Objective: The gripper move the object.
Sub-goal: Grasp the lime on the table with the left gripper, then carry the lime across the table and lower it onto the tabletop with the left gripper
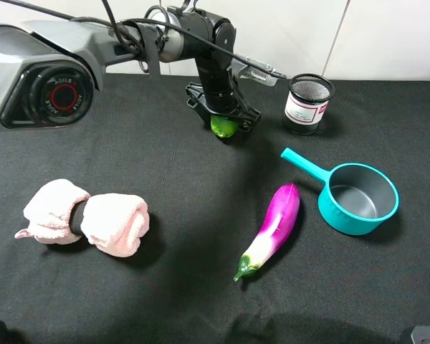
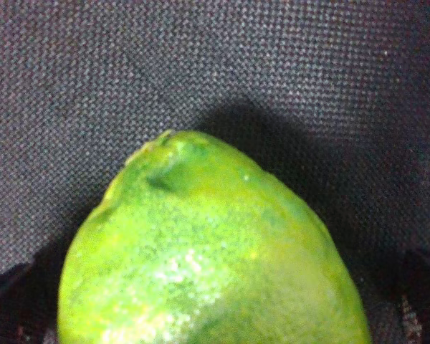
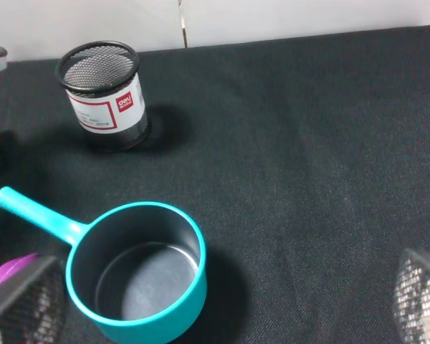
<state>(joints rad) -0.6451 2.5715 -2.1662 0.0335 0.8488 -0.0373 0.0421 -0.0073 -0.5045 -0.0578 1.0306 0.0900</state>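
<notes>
The glossy green lime (image 1: 223,127) lies on the black cloth at the back middle of the table. My left gripper (image 1: 228,115) stands straight over it, its black fingers on either side of it. In the left wrist view the lime (image 2: 208,258) fills the lower middle of the frame. The finger pads (image 2: 7,301) show only at the frame's two lower corners, with a narrow gap to the lime, so the left gripper (image 2: 215,308) is open around it. My right gripper (image 3: 218,308) is open and empty, held up away from the teal pot (image 3: 140,269).
A black mesh pen cup (image 1: 308,104) stands right of the lime. The teal pot (image 1: 358,197) with a handle sits on the right. A purple eggplant (image 1: 272,229) lies at the centre front. A pink rolled towel (image 1: 86,218) lies on the left.
</notes>
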